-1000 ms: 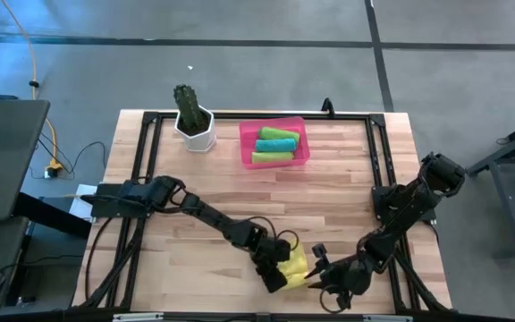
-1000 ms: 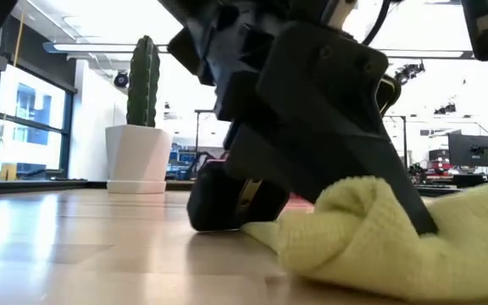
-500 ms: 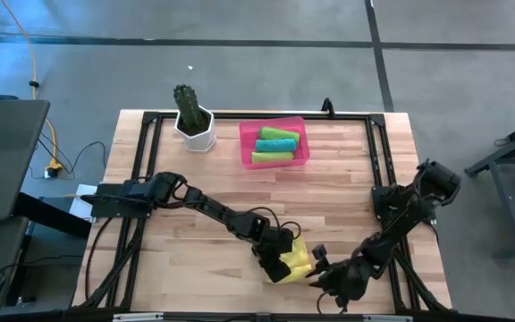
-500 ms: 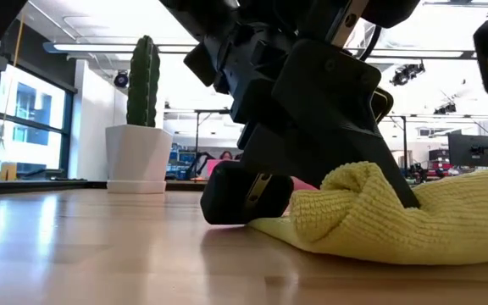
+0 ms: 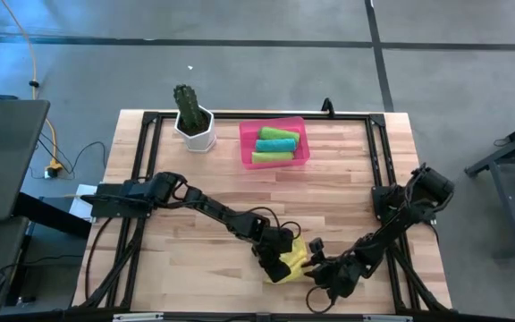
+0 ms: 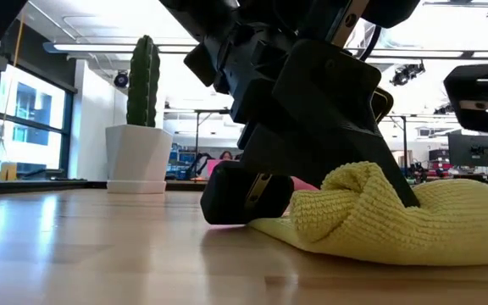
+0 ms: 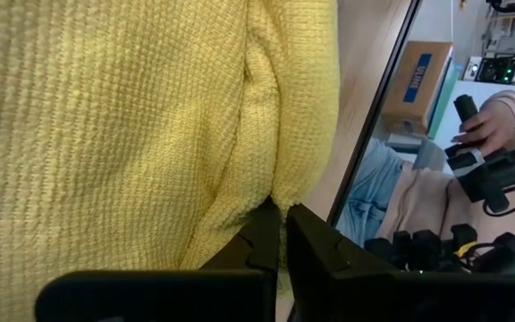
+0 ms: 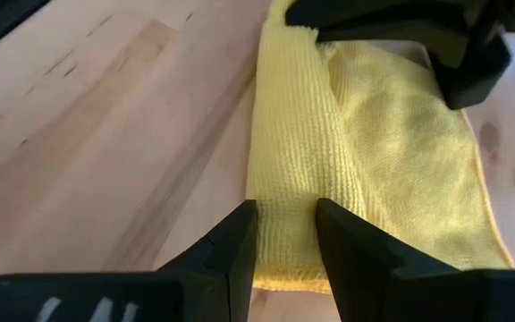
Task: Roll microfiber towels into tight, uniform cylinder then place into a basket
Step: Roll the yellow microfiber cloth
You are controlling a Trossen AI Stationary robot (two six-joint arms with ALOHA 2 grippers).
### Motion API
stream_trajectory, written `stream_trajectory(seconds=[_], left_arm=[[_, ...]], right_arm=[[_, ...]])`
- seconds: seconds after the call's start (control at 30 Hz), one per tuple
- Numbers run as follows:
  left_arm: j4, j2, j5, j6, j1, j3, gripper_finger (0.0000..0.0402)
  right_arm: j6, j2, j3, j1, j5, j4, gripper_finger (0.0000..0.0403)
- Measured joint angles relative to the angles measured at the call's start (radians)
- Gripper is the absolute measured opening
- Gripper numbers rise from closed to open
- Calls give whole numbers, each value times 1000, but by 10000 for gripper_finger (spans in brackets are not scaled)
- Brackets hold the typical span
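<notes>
Yellow towel: we see the yellow towel (image 5: 295, 259) lying at the near edge of the table (image 5: 329, 188), partly folded over itself, with one thick rolled edge running along its side in the right wrist view (image 8: 289, 170).
Right hand: our right hand (image 5: 318, 291) sits low at the near edge, just beside the towel's right end; its two fingers (image 8: 240, 246) stand a little apart and straddle the rolled edge, which runs between them. We cannot tell whether they actually press the cloth.
Left hand: our left hand (image 5: 280, 266) is down on the towel from the left side, its fingers closed and pinching a fold of the yellow cloth, as the left wrist view shows (image 7: 280, 237). In the low view the dark hand (image 6: 252, 191) rests on the table with the bunched towel (image 6: 379, 212) pressed against it.
Towel relative to hands: we find the towel lying between the two hands, the left one gripping its far-left part, the right one at its right end.
Basket: we see the pink basket (image 5: 245, 148) well apart, at the far side of the table, near the middle.
Rolled towels: three rolls lie side by side in the basket, a lime green one (image 5: 278, 133), a teal one (image 5: 276, 145) and another lime green one (image 5: 272, 156).
Cactus: a white pot with a green cactus (image 5: 191, 116) stands just left of the basket.
</notes>
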Motion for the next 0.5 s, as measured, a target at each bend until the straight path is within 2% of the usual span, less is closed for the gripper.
stream_trajectory(seconds=[0.27, 0.5], left_arm=[[2, 0, 0, 6, 0, 0, 7], [3, 0, 4, 6, 0, 0, 15]], right_arm=[[27, 24, 3, -23, -70, 2, 121], [113, 25, 3, -49, -112, -9, 184]])
